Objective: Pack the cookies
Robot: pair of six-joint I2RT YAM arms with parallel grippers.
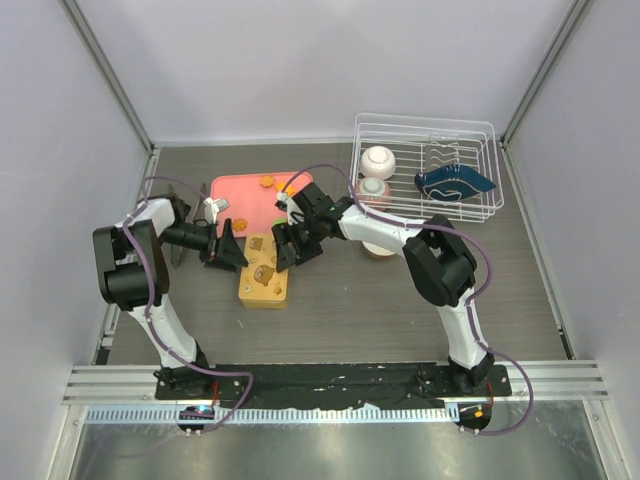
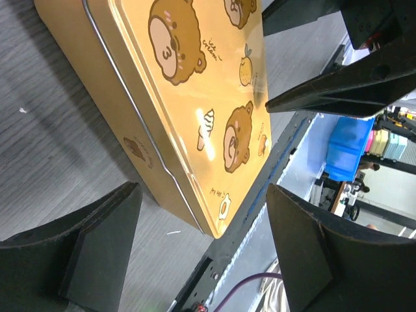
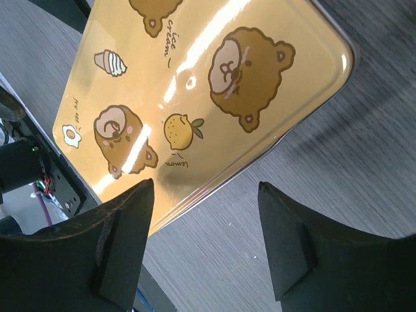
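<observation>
So, left gripper [image 1: 228, 246] first: its two black fingers [image 2: 104, 250] are spread wide with nothing between them, not gripping. It hangs just off one corner of a yellow rectangular metal tin with brown cartoon bears printed on the lid [image 2: 195, 97]. The right gripper [image 1: 290, 243] is the same deal from the opposite side, fingers [image 3: 292, 244] apart and empty, hovering over the tin's edge, and I can't see either one touching it. The tin sits lid-on on the grey wood-grain table [image 1: 350, 310], right between the two grippers. Just behind it is a flat pink tray [image 1: 235, 195], and the small orange cookies [image 1: 266, 181] I can make out are lying on that. Further right there's a white wire dish rack [image 1: 425, 125] with a dark blue dish [image 1: 455, 183] in it.
</observation>
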